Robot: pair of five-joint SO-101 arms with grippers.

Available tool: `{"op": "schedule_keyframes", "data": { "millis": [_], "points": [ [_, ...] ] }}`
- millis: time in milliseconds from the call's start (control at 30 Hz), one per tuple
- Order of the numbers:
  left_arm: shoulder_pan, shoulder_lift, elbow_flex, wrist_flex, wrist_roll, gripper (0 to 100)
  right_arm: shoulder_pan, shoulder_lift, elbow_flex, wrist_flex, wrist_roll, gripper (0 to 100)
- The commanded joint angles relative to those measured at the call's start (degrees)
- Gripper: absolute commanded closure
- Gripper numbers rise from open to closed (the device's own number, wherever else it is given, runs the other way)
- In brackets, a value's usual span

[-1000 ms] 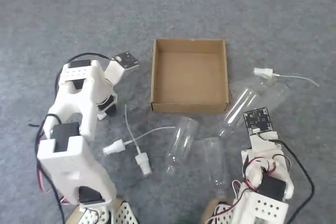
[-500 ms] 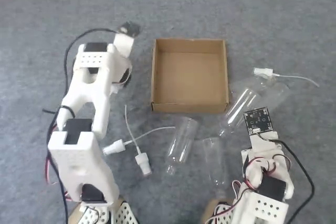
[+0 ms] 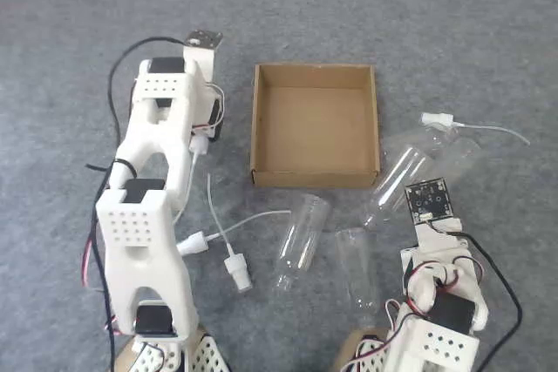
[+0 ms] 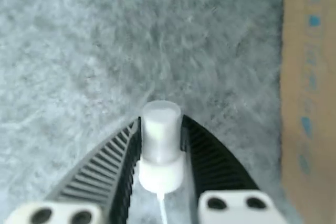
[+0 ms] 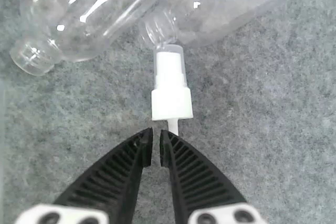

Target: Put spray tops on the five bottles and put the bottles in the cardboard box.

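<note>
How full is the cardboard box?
Empty. The cardboard box shows only its bare floor; the clear bottles lie outside it.

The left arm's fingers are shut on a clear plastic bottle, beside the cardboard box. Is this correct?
No. The left gripper is shut on a white plastic spray top, not a bottle; the left wrist view shows it, beside the brown cardboard box.

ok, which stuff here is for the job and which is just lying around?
Job: cardboard box; clear bottles; loose spray tops; spray top in left tool; another spray top by right tool.
Just there: grey mat; arm cable.
</note>
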Motion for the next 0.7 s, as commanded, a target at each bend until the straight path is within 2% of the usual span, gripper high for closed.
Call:
{"op": "schedule_keyframes", "data": {
  "millis": [0, 100, 233, 400, 533, 667],
  "points": [
    [-0.1, -6.3, -6.7, 4.7, 0.1, 86, 0.4, -0.8, 1.1, -1.4, -0.6, 99.2],
    [0.1, -7.3, -9.1, 8.4, 0.0, 82, 0.4, -0.8, 1.1, -1.4, -0.6, 99.2],
    [-1.4, -8.1, -9.5, 9.2, -0.4, 84, 0.4, -0.8, 1.1, -1.4, -0.5, 99.2],
    [-4.0, -15.0, -8.0, 17.3, -9.8, 90, 0.4, -0.8, 1.1, -1.4, -0.5, 99.2],
    [-6.2, -24.0, 1.7, 18.5, -16.4, 90, 0.3, -0.8, 1.1, -1.4, -0.4, 99.2],
    [-5.7, -36.0, 19.0, 15.5, -24.4, 90, 0.4, -0.8, 1.1, -1.4, -0.4, 99.2]
  ]
}}
